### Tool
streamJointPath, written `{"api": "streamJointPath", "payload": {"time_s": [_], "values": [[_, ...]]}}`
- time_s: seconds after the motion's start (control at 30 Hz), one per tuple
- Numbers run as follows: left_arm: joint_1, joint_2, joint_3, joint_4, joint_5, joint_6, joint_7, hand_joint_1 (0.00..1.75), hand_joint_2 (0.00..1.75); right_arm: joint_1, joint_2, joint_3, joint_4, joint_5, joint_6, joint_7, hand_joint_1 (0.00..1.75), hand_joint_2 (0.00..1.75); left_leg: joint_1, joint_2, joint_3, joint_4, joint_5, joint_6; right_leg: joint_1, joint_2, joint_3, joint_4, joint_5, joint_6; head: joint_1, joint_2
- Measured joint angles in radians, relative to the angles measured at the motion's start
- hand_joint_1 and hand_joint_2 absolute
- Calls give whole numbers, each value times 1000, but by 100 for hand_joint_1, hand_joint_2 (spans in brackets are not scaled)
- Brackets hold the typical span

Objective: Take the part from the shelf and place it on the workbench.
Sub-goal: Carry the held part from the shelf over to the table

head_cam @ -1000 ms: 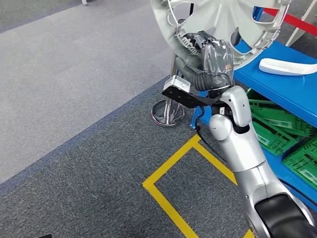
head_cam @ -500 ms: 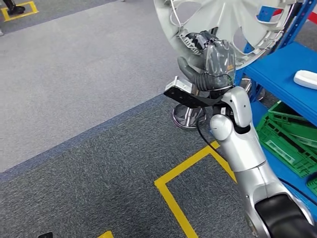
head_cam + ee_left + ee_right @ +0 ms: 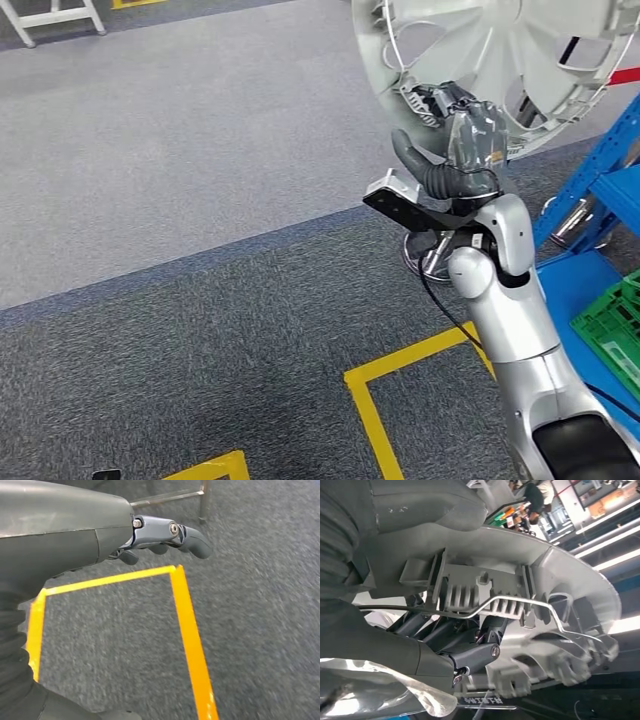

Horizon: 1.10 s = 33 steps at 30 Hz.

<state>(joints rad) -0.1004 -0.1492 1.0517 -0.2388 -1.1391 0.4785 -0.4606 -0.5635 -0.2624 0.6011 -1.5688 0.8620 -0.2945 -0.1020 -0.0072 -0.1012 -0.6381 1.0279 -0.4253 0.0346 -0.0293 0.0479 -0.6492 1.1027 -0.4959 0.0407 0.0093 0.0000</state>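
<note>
Right hand [image 3: 445, 125] still grips part [image 3: 498, 50] (camera turned; shelf [image 3: 604, 180] now at frame edge); left hand [image 3: 158, 535] empty, fingers loosely extended.

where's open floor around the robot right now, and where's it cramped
Open: the light grey carpet and the dark carpet left of the yellow tape. Cramped on the right, where the right hand holds the wheel cover near the blue shelf and green crates.

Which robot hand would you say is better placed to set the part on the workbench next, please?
The right. The right robot hand already grips the silver wheel cover at its rim, raised ahead of the body. The left robot hand hangs empty over the carpet.
</note>
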Motion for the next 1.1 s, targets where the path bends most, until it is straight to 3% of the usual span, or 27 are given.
{"api": "streamJointPath", "payload": {"time_s": [0.07,0.13,0.17,0.23,0.3,0.37,0.4,0.43,0.47,0.53,0.57,0.6,0.67,0.7,0.77,0.8,0.83,0.9,0.93,0.97,1.03,1.1], "values": [[8,11,-15,0,-19,-6,14,0,175,19,-15,-13,-12,3,-5,-1,175,175,3,-24,-8,8,-2,-11,-2,29,33,-57,10,-1,0,0],[20,20,-27,0,-29,-9,25,0,175,37,-24,-25,-22,7,-11,-3,175,175,6,-44,-12,6,1,-21,0,16,40,-60,8,-9,1,0],[26,24,-32,1,-31,-13,28,0,175,44,-27,-31,-27,9,-13,-3,175,175,5,-37,-14,9,-1,-26,0,6,43,-63,9,-14,0,0],[31,30,-39,2,-35,-23,32,0,175,56,-31,-42,-36,13,-15,-4,175,175,1,18,-34,53,-30,-37,-1,-19,51,-71,11,-28,-5,0],[30,32,-47,2,-42,-36,35,0,175,70,-36,-53,-42,19,-16,-5,175,175,3,79,-88,172,-89,-45,4,-46,56,-73,8,-37,-10,0],[32,33,-56,3,-55,-45,42,0,175,84,-41,-60,-45,25,-16,-7,175,175,9,92,-139,281,-128,-48,7,-74,58,-72,4,-40,-10,0],[34,34,-61,3,-63,-48,47,0,175,89,-43,-63,-46,27,-16,-8,175,175,10,93,-142,290,-122,-48,8,-87,60,-72,2,-40,-10,0],[36,35,-66,3,-69,-51,54,0,175,94,-43,-65,-48,28,-16,-9,175,175,10,95,-125,259,-99,-46,9,-99,62,-72,0,-39,-10,0],[37,36,-70,3,-73,-54,61,0,175,97,-43,-68,-50,28,-16,-9,175,175,9,102,-91,194,-65,-42,10,-111,65,-72,-2,-37,-10,0],[36,38,-77,4,-77,-63,80,0,175,100,-44,-74,-53,29,-15,-9,175,175,-4,144,-19,59,-20,-31,12,-134,72,-73,-8,-31,-10,0],[35,39,-80,4,-78,-72,92,0,175,100,-45,-77,-53,31,-14,-10,175,175,-12,159,0,19,-12,-25,14,-146,74,-73,-11,-27,-9,0],[35,40,-82,4,-79,-84,108,0,175,100,-45,-79,-53,33,-13,-11,175,175,-18,166,6,5,-14,-21,15,-157,76,-74,-14,-22,-9,0],[38,45,-83,5,-74,-118,151,0,175,100,-45,-81,-53,39,-8,-14,175,175,-21,144,6,-2,-11,-11,13,-174,81,-77,-18,-12,-9,0],[40,46,-83,5,-65,-133,179,0,175,99,-44,-81,-53,41,-4,-16,175,175,-19,132,9,-7,-9,-6,10,-163,80,-73,-25,-8,-9,0],[38,47,-77,6,-35,-152,246,0,175,94,-43,-82,-52,44,7,-17,175,175,-12,110,16,-17,-4,7,5,-107,52,-17,-59,-4,-3,0],[35,45,-70,6,-18,-156,284,0,175,92,-42,-82,-49,45,14,-17,175,175,-11,98,17,-18,-4,10,5,-76,22,41,-86,-3,1,0],[31,45,-62,6,-4,-160,319,0,175,88,-39,-82,-46,46,20,-17,175,175,-10,85,17,-17,-4,13,6,-59,-15,110,-113,-3,4,0],[27,43,-43,6,20,-167,376,0,175,80,-30,-79,-36,48,32,-17,175,175,-10,57,17,-15,-5,14,6,-50,-75,204,-131,0,7,0],[26,41,-33,6,31,-171,398,0,175,75,-24,-78,-31,48,36,-17,175,175,-9,43,17,-13,-6,14,6,-49,-81,200,-112,1,7,0],[26,39,-24,6,41,-175,418,0,175,68,-18,-76,-26,48,39,-17,175,175,-8,27,18,-11,-8,12,5,-46,-68,158,-75,1,8,0],[24,34,-4,6,58,-179,452,0,175,54,-6,-73,-16,48,45,-17,175,175,-5,-4,16,-1,-14,4,0,-10,-11,26,-6,1,8,0],[23,32,15,6,74,-180,475,0,175,44,2,-69,-6,47,50,-18,175,175,1,-31,6,10,-16,-7,-4,29,30,-49,11,1,7,0]]}}
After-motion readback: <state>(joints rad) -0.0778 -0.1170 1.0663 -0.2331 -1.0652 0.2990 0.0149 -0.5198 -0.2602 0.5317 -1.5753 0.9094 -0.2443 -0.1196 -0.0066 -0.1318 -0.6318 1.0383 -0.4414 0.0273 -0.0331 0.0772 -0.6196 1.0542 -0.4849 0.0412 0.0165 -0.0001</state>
